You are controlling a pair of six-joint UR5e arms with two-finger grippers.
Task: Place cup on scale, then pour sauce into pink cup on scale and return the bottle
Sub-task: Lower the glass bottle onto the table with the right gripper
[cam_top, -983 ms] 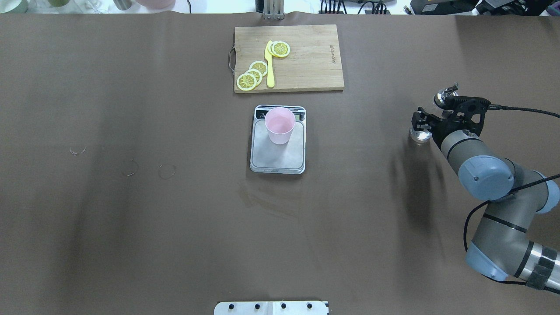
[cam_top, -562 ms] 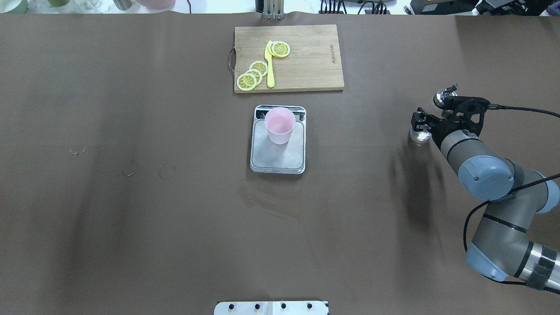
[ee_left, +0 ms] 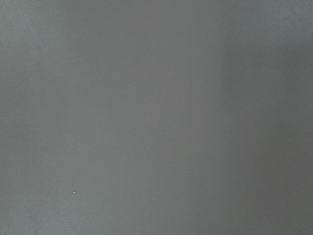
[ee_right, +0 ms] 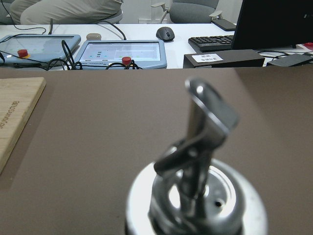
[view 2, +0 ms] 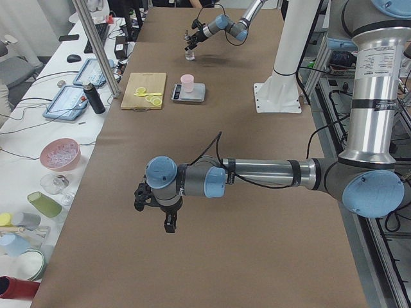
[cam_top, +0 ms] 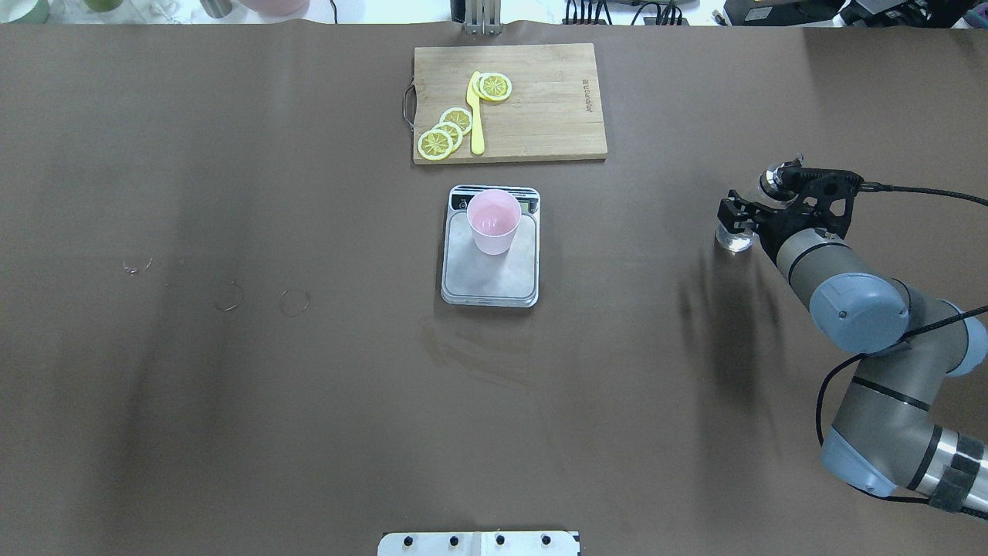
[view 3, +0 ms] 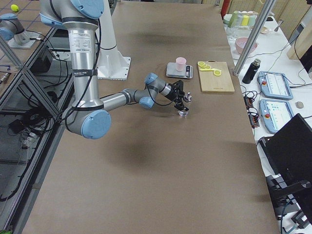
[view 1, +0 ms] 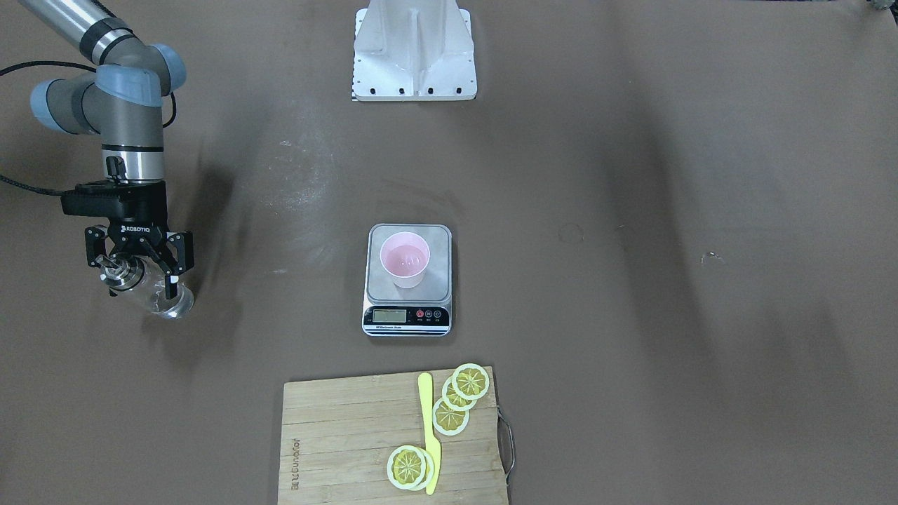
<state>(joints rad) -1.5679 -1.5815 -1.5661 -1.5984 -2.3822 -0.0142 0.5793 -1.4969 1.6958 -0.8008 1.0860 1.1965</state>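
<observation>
Since the earlier overhead frames, the right end effector point(view 1: 139, 275) has barely moved, and the bottle point(view 1: 163, 300) is in nearly the same place. The right end effector is opening around the bottle, with one finger on either side of its upper part, near the silver spout cap. The bottle is low at the robot's right side of the table, well apart from the scale point(view 1: 407, 317). Contact between its base and the table cannot be determined.

The cup point(view 1: 405, 259) is seated upright on the steel platform of the scale.

The left end effector point(view 2: 154, 217) is shown only in the exterior left view, above bare table, and it is open.

A cutting board point(cam_top: 540, 100) bearing lemon slices point(cam_top: 446, 131) and a yellow knife point(cam_top: 476, 116) is located just beyond the scale.
</observation>
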